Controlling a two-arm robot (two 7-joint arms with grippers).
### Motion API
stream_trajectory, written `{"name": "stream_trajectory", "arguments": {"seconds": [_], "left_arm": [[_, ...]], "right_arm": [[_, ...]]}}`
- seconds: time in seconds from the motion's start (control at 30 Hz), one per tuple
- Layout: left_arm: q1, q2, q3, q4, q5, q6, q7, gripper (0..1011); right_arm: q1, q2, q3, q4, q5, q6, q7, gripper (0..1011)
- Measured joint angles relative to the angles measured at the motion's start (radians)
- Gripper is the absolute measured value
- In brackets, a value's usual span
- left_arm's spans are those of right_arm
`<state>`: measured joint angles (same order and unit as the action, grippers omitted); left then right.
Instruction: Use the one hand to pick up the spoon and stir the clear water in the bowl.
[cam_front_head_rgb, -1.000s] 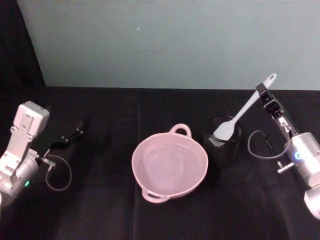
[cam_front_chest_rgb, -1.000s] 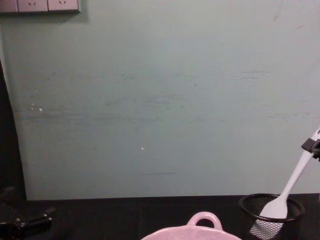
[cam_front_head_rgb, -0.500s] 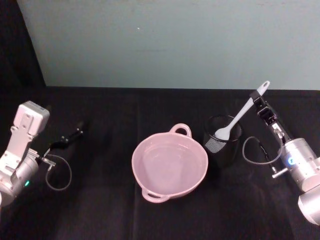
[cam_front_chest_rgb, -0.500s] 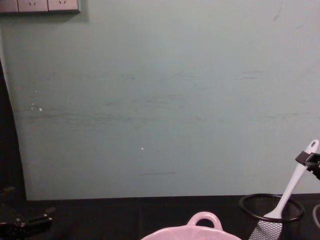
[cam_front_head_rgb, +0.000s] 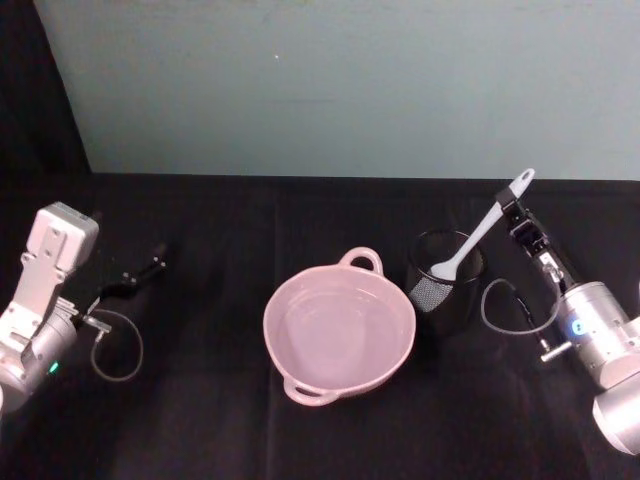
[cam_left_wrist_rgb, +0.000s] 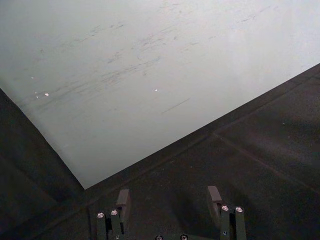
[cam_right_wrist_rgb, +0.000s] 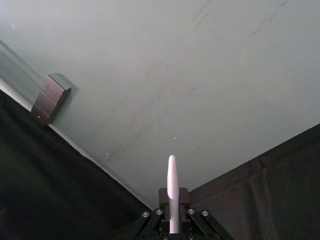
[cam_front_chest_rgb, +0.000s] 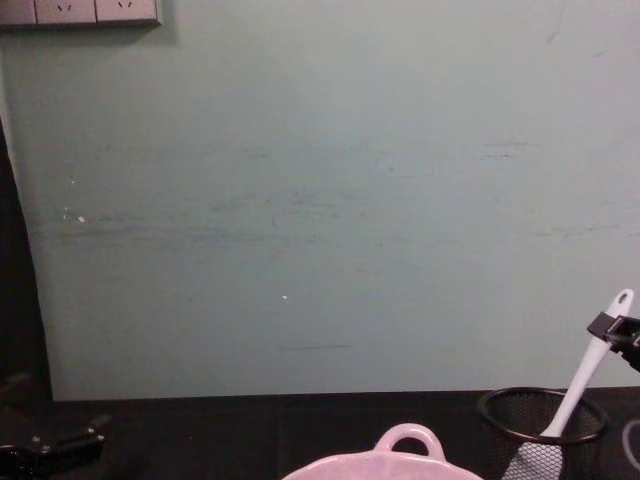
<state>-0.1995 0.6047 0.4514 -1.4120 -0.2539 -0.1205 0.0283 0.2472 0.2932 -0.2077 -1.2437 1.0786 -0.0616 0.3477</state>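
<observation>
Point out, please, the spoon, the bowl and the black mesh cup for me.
spoon (cam_front_head_rgb: 487, 226): head view, on the middle of its white handle.
bowl (cam_front_head_rgb: 340, 282): head view, on its far rim.
black mesh cup (cam_front_chest_rgb: 521, 427): chest view, on its front mesh wall.

Dim, even light; perhaps slightly soft.

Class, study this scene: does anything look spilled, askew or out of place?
Nothing spilled. The spoon leans tilted in the black mesh cup, its handle clamped by the right gripper; the bowl sits upright.
</observation>
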Motion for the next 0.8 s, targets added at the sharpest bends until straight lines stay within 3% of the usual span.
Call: {"name": "stream_trajectory", "arguments": {"seconds": [0.4,0.8], "left_arm": [[0.000,0.000,0.000,0.000,0.000,0.000,0.000,1005],[0.000,0.000,0.000,0.000,0.000,0.000,0.000,1005]], "right_arm": [[-0.002,0.005,-0.003,-0.010,-0.041,-0.007,-0.003,112],[-0.002,0.009,-0.015,-0.036,-0.112,-0.014,-0.012,112]]}}
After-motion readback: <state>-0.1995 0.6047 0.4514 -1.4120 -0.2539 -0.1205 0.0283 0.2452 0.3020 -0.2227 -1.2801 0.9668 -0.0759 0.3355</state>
